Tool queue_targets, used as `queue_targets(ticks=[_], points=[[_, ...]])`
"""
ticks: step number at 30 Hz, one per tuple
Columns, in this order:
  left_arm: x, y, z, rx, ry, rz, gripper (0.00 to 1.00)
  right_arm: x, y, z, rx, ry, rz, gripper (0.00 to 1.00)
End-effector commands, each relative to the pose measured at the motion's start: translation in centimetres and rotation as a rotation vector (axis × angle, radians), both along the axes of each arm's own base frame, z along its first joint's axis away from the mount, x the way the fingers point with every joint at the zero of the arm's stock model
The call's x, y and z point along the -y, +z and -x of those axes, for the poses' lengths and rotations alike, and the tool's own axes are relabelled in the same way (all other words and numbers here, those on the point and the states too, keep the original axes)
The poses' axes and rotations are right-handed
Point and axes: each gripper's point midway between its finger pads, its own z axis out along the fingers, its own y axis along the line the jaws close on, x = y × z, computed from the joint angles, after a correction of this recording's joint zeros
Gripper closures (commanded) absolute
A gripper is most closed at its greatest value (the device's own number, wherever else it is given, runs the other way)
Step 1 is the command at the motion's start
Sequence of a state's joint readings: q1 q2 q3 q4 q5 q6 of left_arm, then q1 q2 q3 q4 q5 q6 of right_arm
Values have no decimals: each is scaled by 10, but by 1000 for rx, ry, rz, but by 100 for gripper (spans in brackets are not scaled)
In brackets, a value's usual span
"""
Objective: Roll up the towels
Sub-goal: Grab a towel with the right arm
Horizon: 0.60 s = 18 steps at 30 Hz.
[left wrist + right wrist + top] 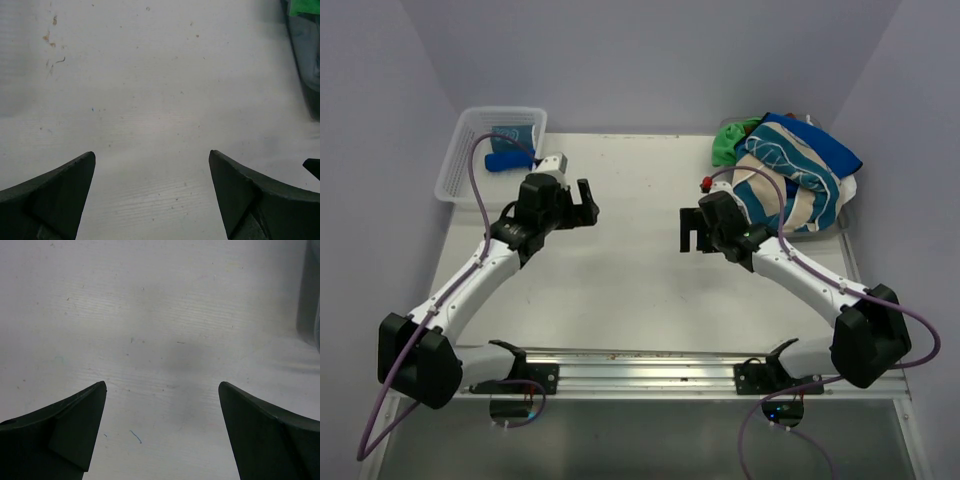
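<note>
A heap of towels lies at the back right of the table: a teal and beige one with white swirls on top, a royal blue one behind it, a green one at the left. A rolled blue towel lies in the clear basket at the back left. My left gripper hovers open over bare table right of the basket. My right gripper hangs open just left of the heap. In the wrist views, both the left gripper and the right gripper hold nothing.
The white table runs between the two arms. A dark bin edge with a scrap of green towel shows at the top right of the left wrist view. A metal rail crosses the near edge.
</note>
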State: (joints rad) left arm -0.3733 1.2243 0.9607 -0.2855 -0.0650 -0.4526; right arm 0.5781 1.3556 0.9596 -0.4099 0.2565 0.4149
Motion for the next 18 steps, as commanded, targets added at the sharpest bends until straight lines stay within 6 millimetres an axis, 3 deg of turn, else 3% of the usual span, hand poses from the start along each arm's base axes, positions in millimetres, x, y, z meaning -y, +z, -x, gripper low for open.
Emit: queue_targets(ticks=[1, 7, 12, 15, 17, 18], points=[[4, 15, -6, 24, -16, 9, 0, -5, 17, -9, 50, -23, -29, 1], [-4, 3, -8, -19, 35, -17, 0, 6, 18, -8, 56, -56, 15, 2], [-4, 0, -8, -26, 37, -20, 0, 26, 37, -15, 112, -117, 95, 2], [-5, 1, -9, -28, 37, -32, 0, 59, 64, -26, 188, -216, 183, 1], [-8, 2, -8, -32, 45, -45, 0, 72, 84, -34, 221, -252, 151, 2], [-12, 5, -9, -24, 63, -52, 0, 90, 90, -42, 224, -297, 134, 1]])
